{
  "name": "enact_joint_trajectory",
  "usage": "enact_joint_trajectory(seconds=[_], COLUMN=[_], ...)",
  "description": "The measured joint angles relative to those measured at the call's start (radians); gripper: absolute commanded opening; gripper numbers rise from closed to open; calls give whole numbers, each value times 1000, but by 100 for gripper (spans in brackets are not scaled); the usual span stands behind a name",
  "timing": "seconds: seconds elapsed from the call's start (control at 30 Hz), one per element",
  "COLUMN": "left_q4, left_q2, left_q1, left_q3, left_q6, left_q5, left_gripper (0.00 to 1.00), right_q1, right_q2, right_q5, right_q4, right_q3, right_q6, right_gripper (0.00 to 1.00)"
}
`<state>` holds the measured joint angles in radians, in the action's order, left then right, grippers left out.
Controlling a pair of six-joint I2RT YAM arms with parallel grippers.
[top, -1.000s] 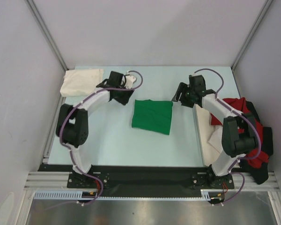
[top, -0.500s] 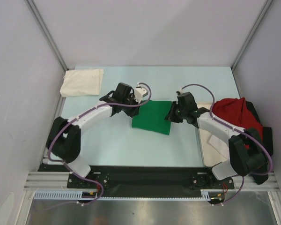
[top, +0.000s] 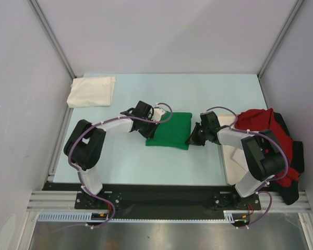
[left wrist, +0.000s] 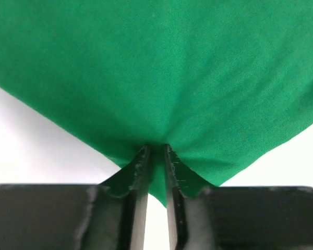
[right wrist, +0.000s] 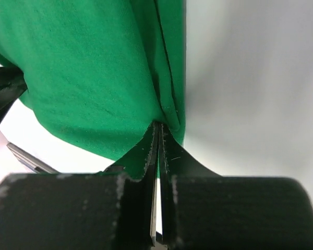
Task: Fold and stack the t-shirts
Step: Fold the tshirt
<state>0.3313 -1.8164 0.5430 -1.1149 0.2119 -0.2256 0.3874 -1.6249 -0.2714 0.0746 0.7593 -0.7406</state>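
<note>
Nearest me, at the right edge of the top view, the red t-shirt (top: pixel 261 122) lies heaped on the dark t-shirt (top: pixel 299 153), beside my right arm. At the centre of the pale table (top: pixel 130 161) sits the green t-shirt (top: pixel 172 131), folded to a rough square, with both arms reaching in to it. On the left wrist camera my left gripper (left wrist: pixel 155 148) has its fingers drawn almost together, pinching a bunched corner of the green cloth. On the right wrist camera my right gripper (right wrist: pixel 157 125) is clamped tight on a folded edge of the same shirt. Farthest off, at the upper left, the cream-white t-shirt (top: pixel 91 91) lies folded flat, well apart from the rest.
</note>
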Motion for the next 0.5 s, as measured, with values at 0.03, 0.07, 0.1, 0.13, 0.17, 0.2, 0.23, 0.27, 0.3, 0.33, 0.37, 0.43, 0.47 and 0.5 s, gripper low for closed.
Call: enact_joint_trajectory(seconds=[0.03,0.07,0.1,0.13,0.17,0.2,0.23,0.27,0.3,0.33,0.37,0.43,0.47,0.5], left_q4=[0,3,6,10,9,0,-17,-35,-61,-81,-96,-115,-119,-121], left_q2=[5,11,26,46,75,107,139,162,179,182,174,134,101,66], left_q1=[-1,-2,-4,-8,-16,-27,-46,-66,-90,-114,-134,-161,-165,-166], left_q3=[0,0,0,3,8,12,14,14,13,7,-2,-26,-40,-54], left_q6=[2,4,10,10,5,-14,-40,-65,-96,-125,-150,-196,-219,-241], left_q5=[0,2,3,4,4,3,2,1,3,6,8,5,-5,-22], left_gripper=[32,41,47,51,56,57,57,57,59,60,62,62,63,63], right_q1=[-2,-4,-9,-15,-24,-35,-46,-55,-61,-69,-70,-71,-72,-73], right_q2=[0,1,4,11,22,37,56,76,92,105,112,122,126,130], right_q5=[-1,-1,-1,2,8,20,30,45,56,66,72,80,81,83], right_q4=[1,2,6,13,25,41,57,73,88,99,106,117,121,125], right_q3=[0,0,0,0,0,0,0,3,7,14,20,35,39,42], right_q6=[1,2,4,8,15,23,32,42,53,63,69,85,89,91], right_gripper=[0,0,4,6,7,13,16,20,26,29,34,34,35,35])
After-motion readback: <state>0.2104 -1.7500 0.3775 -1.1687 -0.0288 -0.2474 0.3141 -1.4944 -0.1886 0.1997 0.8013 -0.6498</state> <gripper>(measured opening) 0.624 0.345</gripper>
